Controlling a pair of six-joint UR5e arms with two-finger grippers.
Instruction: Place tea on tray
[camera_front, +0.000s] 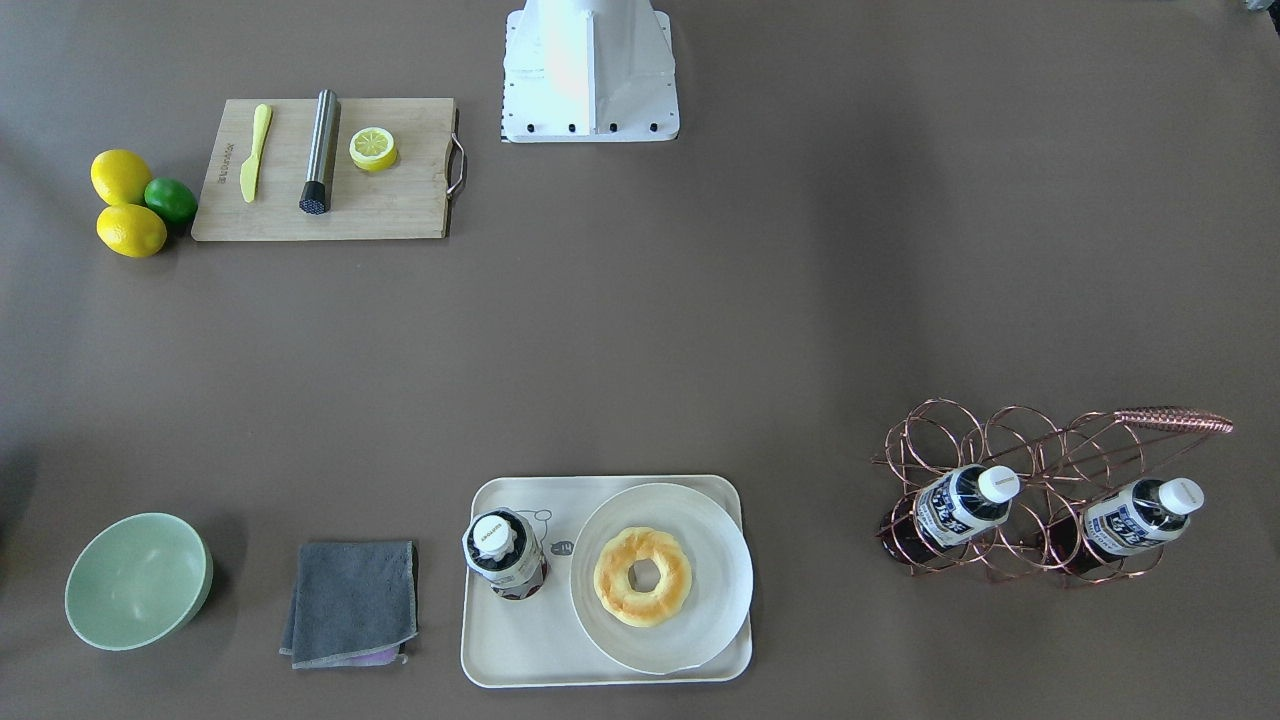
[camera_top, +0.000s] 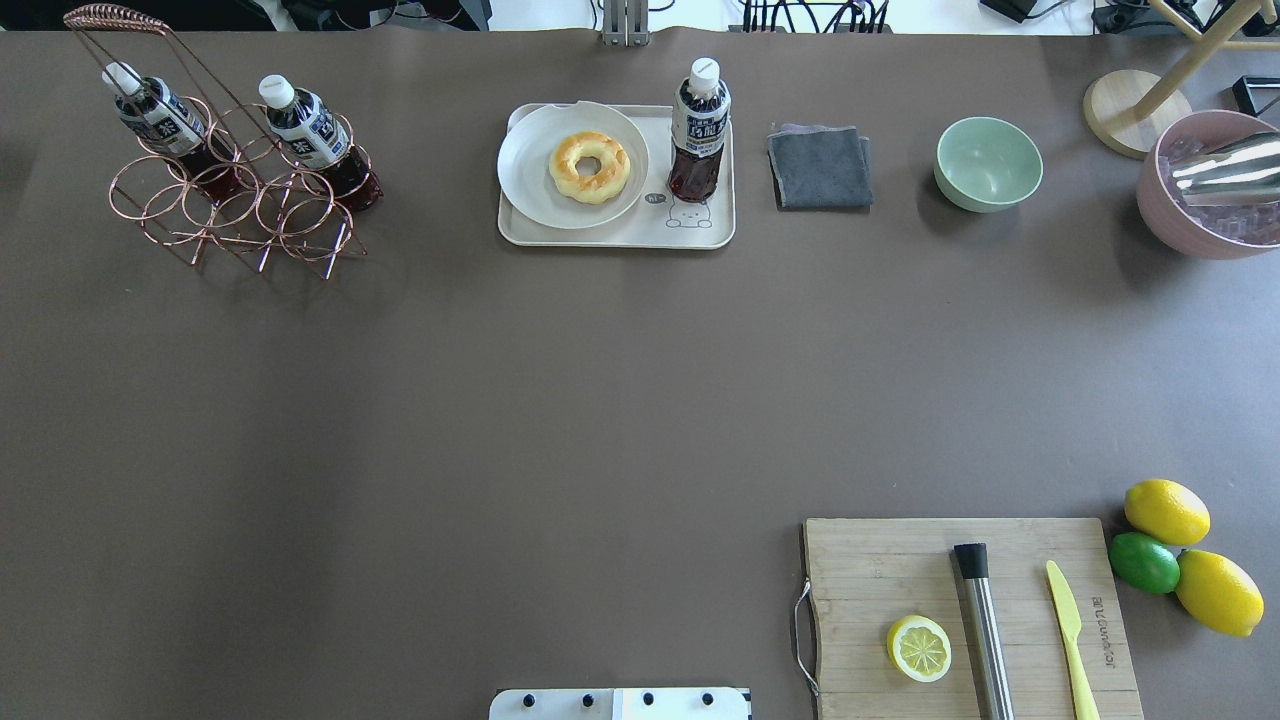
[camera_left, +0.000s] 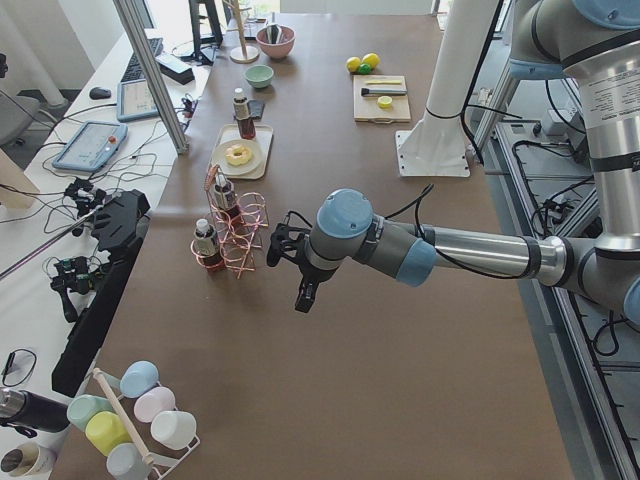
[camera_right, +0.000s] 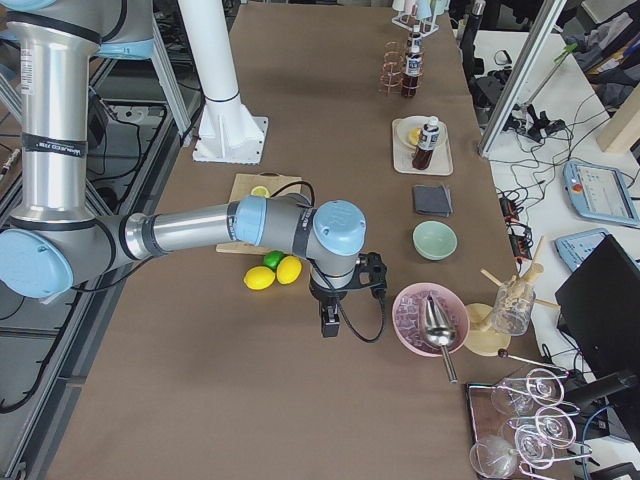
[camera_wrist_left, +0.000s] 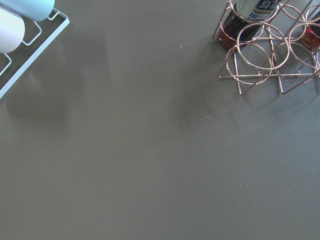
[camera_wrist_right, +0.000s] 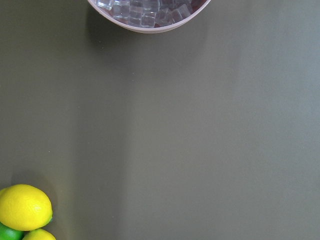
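One tea bottle (camera_front: 505, 553) stands upright on the cream tray (camera_front: 520, 655), beside the bear drawing; it also shows in the overhead view (camera_top: 698, 130) on the tray (camera_top: 620, 238). Two more tea bottles (camera_top: 152, 112) (camera_top: 312, 132) lie slanted in a copper wire rack (camera_top: 235, 215). My left gripper (camera_left: 303, 297) hangs above the table near the rack, only in the left side view. My right gripper (camera_right: 330, 325) hangs near the lemons, only in the right side view. Both are wide open.
A round plate (camera_top: 530, 170) with a doughnut (camera_top: 590, 166) shares the tray. A grey cloth (camera_top: 820, 166), a green bowl (camera_top: 988, 163) and a pink ice bowl (camera_top: 1200, 210) are to its right. A cutting board (camera_top: 890, 560) and lemons (camera_top: 1166, 511) are at the near right.
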